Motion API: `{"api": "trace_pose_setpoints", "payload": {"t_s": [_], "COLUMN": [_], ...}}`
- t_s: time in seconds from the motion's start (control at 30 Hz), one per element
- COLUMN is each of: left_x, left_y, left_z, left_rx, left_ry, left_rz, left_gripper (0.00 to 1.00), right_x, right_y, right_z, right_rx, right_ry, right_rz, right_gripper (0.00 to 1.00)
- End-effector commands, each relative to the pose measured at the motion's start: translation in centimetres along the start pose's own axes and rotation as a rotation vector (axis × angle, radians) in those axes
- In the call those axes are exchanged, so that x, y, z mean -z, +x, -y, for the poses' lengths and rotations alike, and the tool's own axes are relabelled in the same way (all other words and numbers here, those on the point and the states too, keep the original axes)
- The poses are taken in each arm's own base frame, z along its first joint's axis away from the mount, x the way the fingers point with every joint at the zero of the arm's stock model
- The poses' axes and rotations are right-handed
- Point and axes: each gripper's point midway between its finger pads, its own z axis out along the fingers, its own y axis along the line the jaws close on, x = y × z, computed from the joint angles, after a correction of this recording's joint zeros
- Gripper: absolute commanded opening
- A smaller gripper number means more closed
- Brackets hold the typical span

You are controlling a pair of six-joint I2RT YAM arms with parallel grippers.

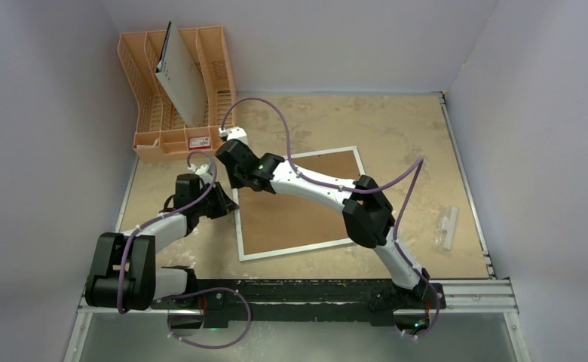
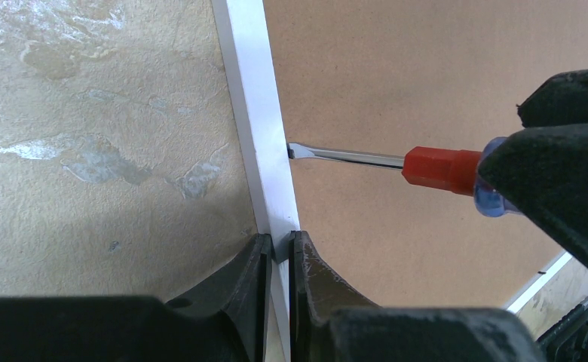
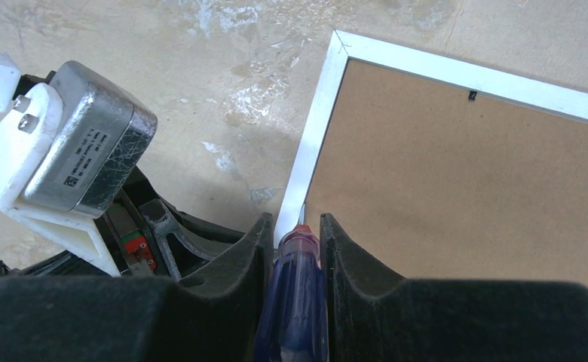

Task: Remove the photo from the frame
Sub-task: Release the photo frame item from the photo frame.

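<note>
The frame [image 1: 306, 226] lies face down on the table, its brown fibreboard back up and a narrow white border round it. The photo is hidden under the back. My left gripper [image 2: 278, 243] is shut on the frame's white left border [image 2: 261, 121]. My right gripper [image 3: 293, 226] is shut on a screwdriver [image 3: 295, 302] with a clear blue handle and red collar. In the left wrist view the screwdriver's flat metal tip [image 2: 300, 151] touches the inner edge of the left border, where it meets the brown back [image 2: 427, 68]. The right gripper also shows in the top view [image 1: 234, 175].
An orange plastic rack [image 1: 174, 105] stands at the back left and holds a grey-white board with small holes [image 1: 182, 79]. A small white plastic piece [image 1: 448, 226] lies at the right of the table. A metal rail [image 1: 472, 290] runs along the near edge.
</note>
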Motion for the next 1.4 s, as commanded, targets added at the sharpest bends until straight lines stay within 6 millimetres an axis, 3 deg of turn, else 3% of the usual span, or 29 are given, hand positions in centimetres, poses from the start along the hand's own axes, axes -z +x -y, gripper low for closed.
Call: {"api": "trace_pose_setpoints", "payload": {"t_s": [0.0,0.07,0.23,0.47,0.63,0.93,1.07,1.37], "left_x": [0.0,0.1,0.2,0.2,0.2,0.2,0.2,0.2], "left_y": [3.0,2.9,2.9,2.9,3.0,2.9,2.9,2.9], "left_z": [-1.6,-1.7,-1.7,-1.7,-1.7,-1.5,-1.5,-1.5], "left_rx": [-0.004,-0.005,-0.005,-0.005,-0.005,-0.004,-0.004,-0.004], "left_ry": [-0.049,-0.053,-0.058,-0.059,-0.057,-0.052,-0.052,-0.051], "left_rz": [-0.083,-0.081,-0.076,-0.077,-0.079,-0.078,-0.079,-0.078], "left_gripper": [0.0,0.0,0.0,0.0,0.0,0.0,0.0,0.0], "right_x": [0.3,0.8,2.1,3.9,4.9,7.4,8.1,7.8], "right_y": [2.0,2.2,0.0,0.1,1.0,4.5,7.2,8.0], "right_z": [-4.8,-4.9,-2.1,2.9,4.9,4.5,4.0,2.1], "right_rx": [0.045,0.05,-0.018,-0.207,-0.29,-0.397,-0.45,-0.388], "right_ry": [-0.144,-0.161,-0.139,-0.237,-0.282,-0.445,-0.511,-0.528], "right_rz": [-0.042,-0.064,-0.021,-0.02,-0.018,-0.027,-0.081,-0.119], "right_gripper": [0.0,0.0,0.0,0.0,0.0,0.0,0.0,0.0]}}
